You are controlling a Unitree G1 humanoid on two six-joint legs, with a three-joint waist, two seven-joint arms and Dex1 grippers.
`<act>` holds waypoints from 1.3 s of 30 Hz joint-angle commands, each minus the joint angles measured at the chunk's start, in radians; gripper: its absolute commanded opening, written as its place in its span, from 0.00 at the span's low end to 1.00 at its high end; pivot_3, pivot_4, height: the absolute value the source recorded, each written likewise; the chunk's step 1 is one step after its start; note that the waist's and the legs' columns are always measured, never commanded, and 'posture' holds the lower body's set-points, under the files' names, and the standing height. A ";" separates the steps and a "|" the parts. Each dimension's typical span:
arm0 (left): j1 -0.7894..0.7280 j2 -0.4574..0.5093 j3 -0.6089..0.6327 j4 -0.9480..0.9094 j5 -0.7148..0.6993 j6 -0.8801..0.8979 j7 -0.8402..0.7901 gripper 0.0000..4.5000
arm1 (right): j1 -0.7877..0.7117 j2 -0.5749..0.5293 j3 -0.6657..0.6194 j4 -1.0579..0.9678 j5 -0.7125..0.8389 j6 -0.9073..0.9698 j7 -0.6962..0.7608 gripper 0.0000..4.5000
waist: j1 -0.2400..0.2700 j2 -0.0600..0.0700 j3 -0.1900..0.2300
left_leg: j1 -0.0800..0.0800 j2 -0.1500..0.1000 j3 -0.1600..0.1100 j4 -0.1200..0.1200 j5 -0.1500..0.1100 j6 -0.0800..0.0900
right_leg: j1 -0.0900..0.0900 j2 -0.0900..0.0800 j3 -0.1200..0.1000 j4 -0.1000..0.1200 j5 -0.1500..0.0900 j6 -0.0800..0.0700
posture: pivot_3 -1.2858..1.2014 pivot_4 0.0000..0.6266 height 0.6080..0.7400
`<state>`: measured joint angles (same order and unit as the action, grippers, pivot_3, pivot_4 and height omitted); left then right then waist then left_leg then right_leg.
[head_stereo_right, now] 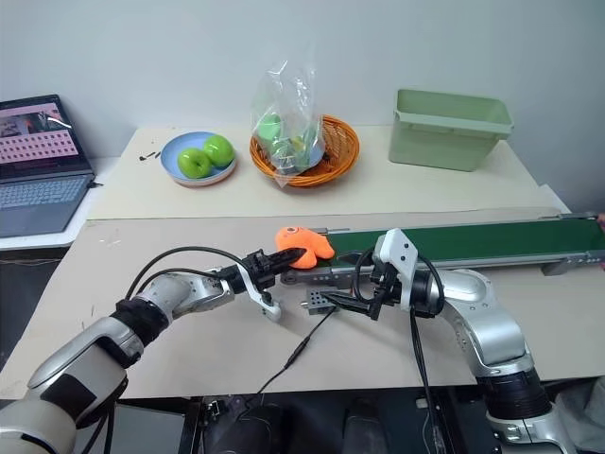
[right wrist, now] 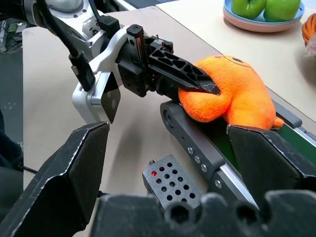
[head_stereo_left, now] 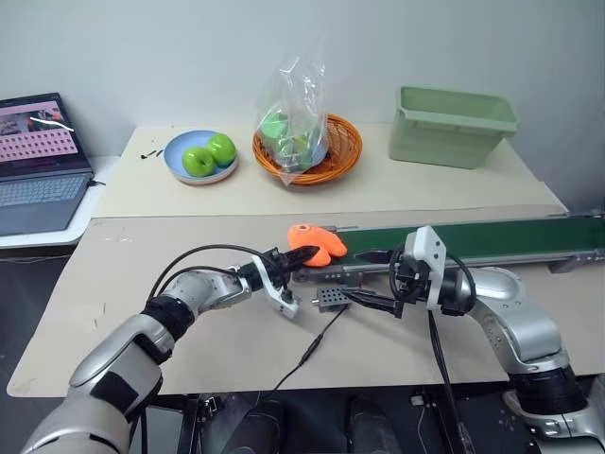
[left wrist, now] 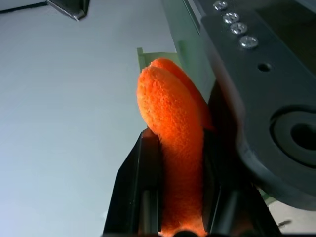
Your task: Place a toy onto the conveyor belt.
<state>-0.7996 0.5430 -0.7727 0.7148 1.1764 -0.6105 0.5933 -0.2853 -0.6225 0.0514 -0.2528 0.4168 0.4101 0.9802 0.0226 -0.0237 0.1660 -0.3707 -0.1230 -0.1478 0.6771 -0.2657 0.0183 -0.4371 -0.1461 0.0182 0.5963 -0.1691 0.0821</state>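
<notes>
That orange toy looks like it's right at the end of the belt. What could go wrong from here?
The toy sits at the very end of the conveyor belt, over the roller, so it might roll off onto the table when let go. The left gripper has its fingers around the soft plush, which could snag and get dragged back as the arm pulls away. The right gripper hangs open close by, so the arms might bump.

head pair overhead, wrists close-in

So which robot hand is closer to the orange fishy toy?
The left hand: its fingers are clamped on the orange toy at the conveyor belt's end. The right hand hangs open a little to the side, touching nothing.
</notes>
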 commanded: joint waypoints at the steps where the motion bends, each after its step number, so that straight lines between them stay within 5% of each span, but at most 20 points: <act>1: -0.008 -0.015 -0.016 0.023 0.002 -0.018 0.000 0.52 | 0.002 0.000 -0.031 -0.042 0.026 -0.012 -0.005 1.00 | -0.001 0.000 0.000 | 0.000 0.000 0.000 0.000 0.000 0.000 | 0.000 0.000 0.000 0.000 0.000 -0.001 | 0.52 0.24 1.00; 4: -0.012 -0.020 -0.006 0.040 -0.008 0.000 -0.013 0.76 | -0.001 -0.001 -0.030 -0.040 0.026 -0.010 -0.004 1.00 | -0.003 0.000 0.000 | 0.000 0.000 0.000 0.001 0.000 0.000 | 0.001 0.000 0.000 0.000 0.000 0.000 | 0.52 0.24 1.00; 17: -0.002 0.003 0.013 0.049 -0.050 -0.003 -0.042 0.76 | -0.023 0.004 -0.020 -0.021 0.021 -0.014 0.004 1.00 | -0.012 0.000 0.000 | 0.003 0.000 0.001 0.001 0.001 0.000 | 0.001 0.000 0.000 0.004 -0.001 0.004 | 0.52 0.24 1.00; 33: 0.138 0.149 0.141 -0.093 -0.169 -0.022 -0.170 0.76 | -0.049 0.019 -0.004 0.012 0.014 -0.022 0.027 1.00 | -0.030 0.000 0.000 | 0.002 0.001 0.006 0.002 0.001 0.001 | -0.004 -0.001 0.000 0.011 0.003 -0.002 | 0.52 0.24 1.00; 35: 0.155 0.139 0.194 -0.082 -0.254 -0.014 -0.210 0.76 | -0.052 0.020 0.000 0.017 0.009 -0.025 0.028 1.00 | -0.028 0.000 0.000 | 0.001 0.001 0.006 0.002 0.001 0.001 | -0.005 -0.001 0.000 0.011 0.003 -0.003 | 0.52 0.24 1.00; 39: 0.244 0.053 0.444 -0.138 -0.666 0.106 -0.398 0.76 | -0.045 0.017 0.003 0.013 0.005 -0.026 0.028 1.00 | -0.029 0.000 0.000 | 0.002 0.002 0.006 0.002 0.001 0.001 | -0.005 -0.001 0.000 0.011 0.003 -0.002 | 0.52 0.24 1.00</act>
<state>-0.5661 0.6073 -0.4214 0.6251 0.6635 -0.5539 0.2540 -0.3241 -0.6030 0.0659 -0.2229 0.4150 0.4076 1.0021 -0.0064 -0.0233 0.1658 -0.3688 -0.1214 -0.1420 0.6797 -0.2651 0.0192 -0.4427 -0.1477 0.0183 0.6084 -0.1658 0.0797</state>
